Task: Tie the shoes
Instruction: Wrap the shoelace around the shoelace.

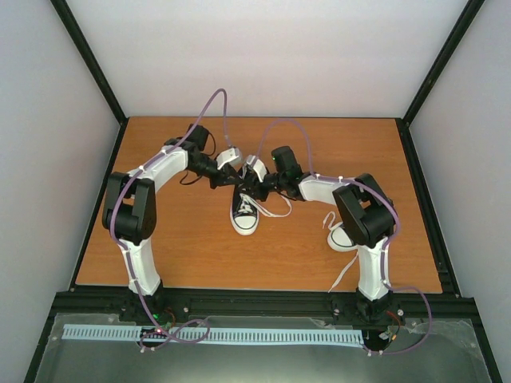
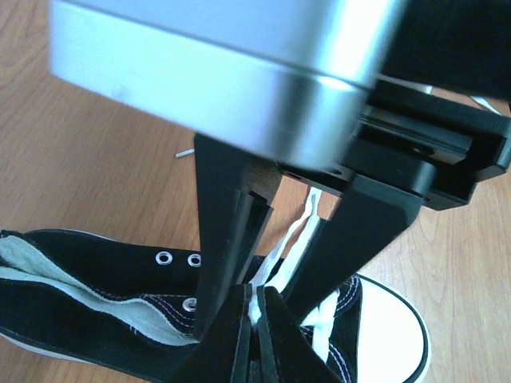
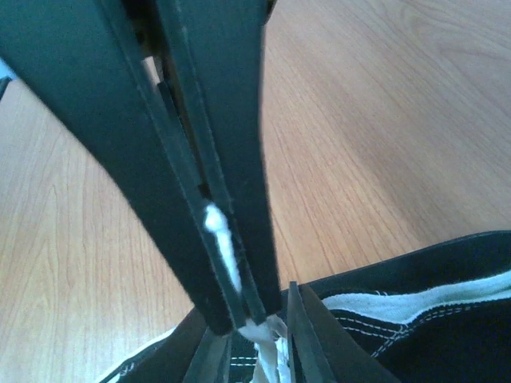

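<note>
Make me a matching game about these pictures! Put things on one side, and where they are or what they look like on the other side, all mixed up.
Things:
1. middle shoe
2. other shoe
3. table
4. left fingers

Descriptions:
a. orange-brown wood
b. partly hidden by the right arm
c. pinched shut on a white lace
d. right below where both arms meet

Pairs: 1-d, 2-b, 3-a, 4-c.
</note>
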Robot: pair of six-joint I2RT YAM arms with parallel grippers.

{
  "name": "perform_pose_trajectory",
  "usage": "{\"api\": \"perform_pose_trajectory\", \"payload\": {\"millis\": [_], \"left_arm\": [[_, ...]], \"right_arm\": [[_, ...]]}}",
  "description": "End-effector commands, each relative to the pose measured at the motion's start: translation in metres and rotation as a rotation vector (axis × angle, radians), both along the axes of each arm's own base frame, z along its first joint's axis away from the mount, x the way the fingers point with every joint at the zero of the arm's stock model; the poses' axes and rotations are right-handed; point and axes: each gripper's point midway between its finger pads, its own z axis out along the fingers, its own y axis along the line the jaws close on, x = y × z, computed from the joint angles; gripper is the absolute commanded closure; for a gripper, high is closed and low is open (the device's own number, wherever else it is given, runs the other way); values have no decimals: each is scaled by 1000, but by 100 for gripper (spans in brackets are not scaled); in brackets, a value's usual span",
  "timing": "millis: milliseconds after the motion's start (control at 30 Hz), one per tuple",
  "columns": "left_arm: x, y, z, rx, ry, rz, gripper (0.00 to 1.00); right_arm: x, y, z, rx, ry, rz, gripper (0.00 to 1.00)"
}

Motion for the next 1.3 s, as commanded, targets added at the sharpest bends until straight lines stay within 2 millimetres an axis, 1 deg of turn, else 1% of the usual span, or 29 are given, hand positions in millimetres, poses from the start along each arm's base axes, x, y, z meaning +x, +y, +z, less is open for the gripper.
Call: {"api": "perform_pose_trajectory", "payload": {"millis": [0,33,100,200,233,300,333,367,400,433,500,567,700,733,800,867,900,933,967,1067,1100,1133,1167,1200,1267], "left_arm": [[3,-1,17,-36,-45,14,99],[4,-1,18,-31,-53,26,99],[3,1,17,-18,-74,36,99],[1,4,18,2,-120,41,99],[1,5,19,7,-131,44,99],[1,6,18,17,-139,48,99],[0,7,17,22,-138,49,99],[0,6,17,27,-140,48,99],[-1,6,17,31,-141,47,99],[-2,7,16,33,-140,44,99],[-6,6,16,33,-138,30,99],[-10,6,14,35,-133,18,99],[-13,6,14,39,-129,10,99],[-14,6,15,38,-129,8,99],[-16,6,16,37,-129,3,99],[-18,6,19,29,-127,-5,99],[-20,5,20,25,-119,-12,99],[-21,4,22,17,-116,-22,99],[-24,4,24,10,-112,-35,99],[-30,3,26,4,-105,-66,99],[-30,4,26,8,-106,-71,99],[-31,4,25,12,-106,-77,99],[-32,5,24,20,-108,-78,99],[-31,6,22,29,-110,-77,99],[-30,7,20,40,-112,-74,99]], "right_arm": [[-3,-3,19,2,-55,-6,71],[-3,-6,22,-8,-56,-22,64],[-1,-16,29,-42,-46,-82,61],[5,-42,31,-155,-14,-224,56],[11,-56,27,-218,0,-304,54],[24,-91,14,-363,42,-493,48],[28,-112,1,-458,67,-589,46],[29,-131,-15,-555,97,-663,45],[26,-147,-30,-644,124,-709,44],[21,-156,-41,-697,154,-731,43],[8,-163,-58,-734,216,-732,38],[-3,-163,-69,-733,270,-727,35],[-18,-165,-87,-752,343,-714,34],[-20,-166,-91,-767,353,-708,37],[-25,-168,-99,-789,370,-694,55],[-26,-169,-102,-798,373,-686,74],[-24,-169,-101,-798,368,-688,82],[-20,-171,-99,-792,359,-697,92],[-12,-173,-95,-774,346,-714,96],[20,-188,-80,-709,321,-781,97],[32,-193,-73,-688,314,-801,97],[47,-194,-61,-660,294,-817,97],[53,-195,-55,-657,283,-820,97],[67,-191,-40,-635,249,-826,97],[83,-179,-17,-578,221,-810,97]]}}
